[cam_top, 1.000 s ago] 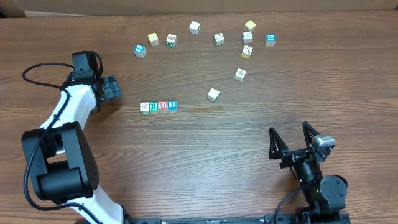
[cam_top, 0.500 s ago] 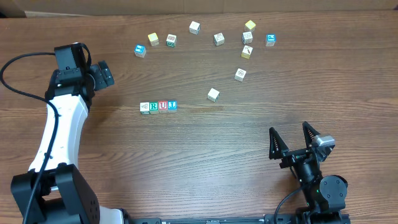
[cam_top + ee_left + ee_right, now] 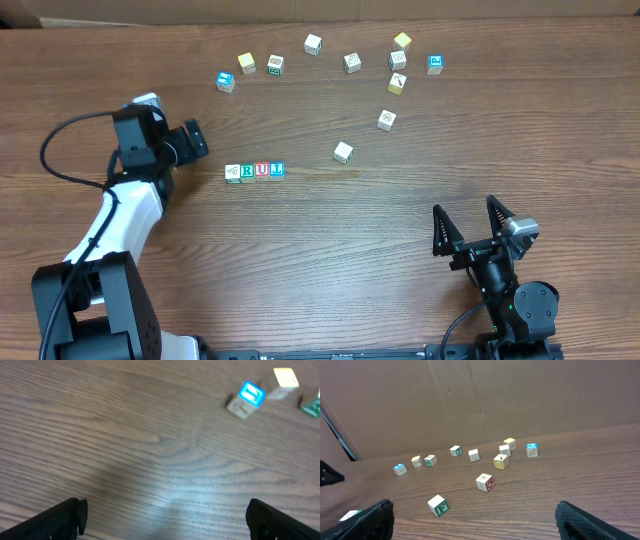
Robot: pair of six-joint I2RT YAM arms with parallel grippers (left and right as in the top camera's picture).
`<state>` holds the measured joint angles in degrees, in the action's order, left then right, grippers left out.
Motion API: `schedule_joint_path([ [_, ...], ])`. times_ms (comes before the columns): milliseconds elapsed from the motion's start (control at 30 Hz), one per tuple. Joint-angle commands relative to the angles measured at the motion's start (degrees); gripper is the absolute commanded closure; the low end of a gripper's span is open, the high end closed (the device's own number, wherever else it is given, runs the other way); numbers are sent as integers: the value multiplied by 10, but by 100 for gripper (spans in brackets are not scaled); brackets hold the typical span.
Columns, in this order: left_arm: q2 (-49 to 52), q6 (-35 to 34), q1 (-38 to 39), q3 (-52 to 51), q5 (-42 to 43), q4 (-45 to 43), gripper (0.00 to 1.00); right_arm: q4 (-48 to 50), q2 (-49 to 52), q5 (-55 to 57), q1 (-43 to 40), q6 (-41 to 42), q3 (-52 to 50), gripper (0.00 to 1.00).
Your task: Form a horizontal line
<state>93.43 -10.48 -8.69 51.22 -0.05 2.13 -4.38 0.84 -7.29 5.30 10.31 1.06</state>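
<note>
Wood table, four-cube line, eleven loose cubes

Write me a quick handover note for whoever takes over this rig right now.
Left hand: open, empty, just left of the row, not touching it.
Right hand: open, empty, at the table's near right.
Row of four cubes: touching, straight, horizontal.
Done: the line looks formed.
Left: probably a little more left-arm work at the row's left end; loose cubes lie scattered beyond the row.
</note>
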Motion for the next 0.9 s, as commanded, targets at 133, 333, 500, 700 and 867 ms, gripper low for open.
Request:
schedule_joint_path([
  [133,-20,16,5,-73,11,-62,0,2,-7,-3,2,1,-6,0],
  [333,-38,29,4,-159,-11,-163,0,2,-7,-3,2,1,-6,0],
  [500,-64,52,4,-244,-35,-275,1,2,-7,-3,2,1,-6,0],
  [700,-112,109,3,-311,-35,-309,0,2,-7,-3,2,1,-6,0],
  [867,-137,118,3,-350,-35,-309,0,2,-7,-3,2,1,-6,0],
])
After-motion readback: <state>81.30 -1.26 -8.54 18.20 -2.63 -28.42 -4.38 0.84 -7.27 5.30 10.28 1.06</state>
